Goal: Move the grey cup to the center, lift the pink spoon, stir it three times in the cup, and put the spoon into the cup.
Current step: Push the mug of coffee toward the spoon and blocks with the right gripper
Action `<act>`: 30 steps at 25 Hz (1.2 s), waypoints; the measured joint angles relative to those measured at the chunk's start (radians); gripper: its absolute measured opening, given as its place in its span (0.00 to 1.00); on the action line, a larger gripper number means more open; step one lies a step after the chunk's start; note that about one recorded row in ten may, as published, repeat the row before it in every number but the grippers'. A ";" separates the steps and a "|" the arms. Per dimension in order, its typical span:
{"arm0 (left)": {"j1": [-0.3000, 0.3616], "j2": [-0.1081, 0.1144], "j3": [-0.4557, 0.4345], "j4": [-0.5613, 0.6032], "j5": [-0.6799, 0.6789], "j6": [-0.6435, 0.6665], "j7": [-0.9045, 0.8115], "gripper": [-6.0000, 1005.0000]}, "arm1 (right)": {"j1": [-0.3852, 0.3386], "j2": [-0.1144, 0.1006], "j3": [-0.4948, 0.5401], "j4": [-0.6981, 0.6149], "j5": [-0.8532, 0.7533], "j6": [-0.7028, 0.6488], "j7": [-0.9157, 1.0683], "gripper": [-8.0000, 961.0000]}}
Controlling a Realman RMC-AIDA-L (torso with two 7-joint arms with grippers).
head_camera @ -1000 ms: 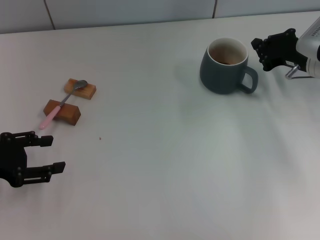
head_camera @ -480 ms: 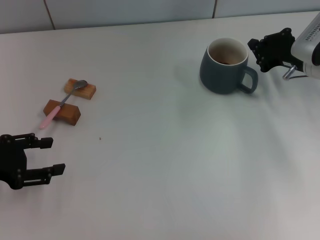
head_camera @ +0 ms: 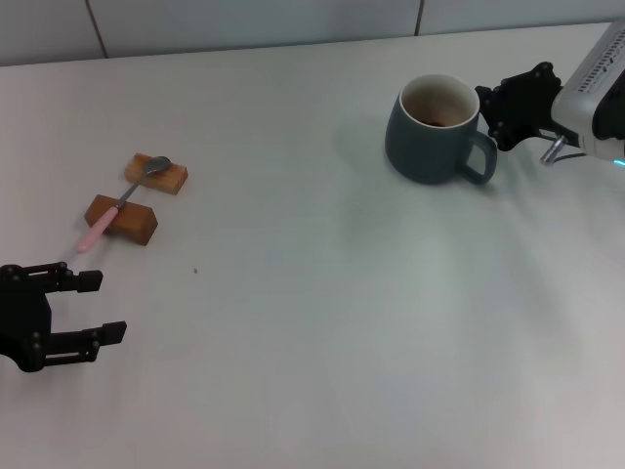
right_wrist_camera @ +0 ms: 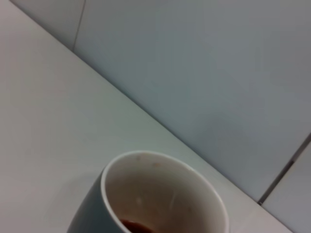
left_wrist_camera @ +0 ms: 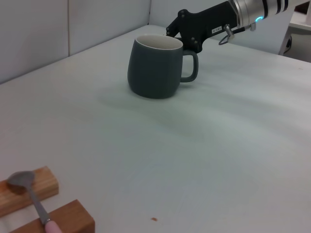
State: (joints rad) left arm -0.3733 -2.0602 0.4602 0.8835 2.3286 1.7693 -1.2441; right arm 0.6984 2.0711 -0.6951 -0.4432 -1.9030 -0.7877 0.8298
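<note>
The grey cup [head_camera: 430, 147] stands at the table's far right with its handle toward my right gripper [head_camera: 496, 115], and dark liquid shows inside. The right gripper is shut, its black fingers right at the handle and rim. The cup also shows in the left wrist view [left_wrist_camera: 153, 73] and close up in the right wrist view [right_wrist_camera: 146, 194]. The pink spoon [head_camera: 125, 198] lies across two wooden blocks at the left, bowl on the far block; it also shows in the left wrist view [left_wrist_camera: 36, 206]. My left gripper [head_camera: 98, 305] is open and empty near the front left.
Two brown wooden blocks [head_camera: 156, 176] [head_camera: 122, 220] hold the spoon up off the white table [head_camera: 312, 293]. A tiled wall [head_camera: 244, 20] runs along the table's far edge. A small dark speck [head_camera: 195, 271] lies near the blocks.
My right gripper has moved left toward the cup's handle, and the cup has shifted slightly left. The left gripper has barely moved.
</note>
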 joint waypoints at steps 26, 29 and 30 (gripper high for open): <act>0.002 0.001 0.000 0.002 0.000 -0.003 0.000 0.74 | 0.010 0.001 -0.106 0.000 -0.001 -0.004 -0.006 0.01; 0.002 0.002 0.000 0.002 0.000 -0.004 0.000 0.74 | 0.011 0.001 -0.126 0.000 -0.001 -0.005 -0.006 0.01; 0.002 0.002 0.000 0.002 0.000 -0.004 0.000 0.74 | 0.012 0.002 -0.139 0.000 -0.001 -0.005 -0.006 0.01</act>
State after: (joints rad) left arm -0.3712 -2.0585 0.4602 0.8851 2.3285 1.7649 -1.2441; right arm 0.7102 2.0727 -0.8343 -0.4433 -1.9036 -0.7928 0.8237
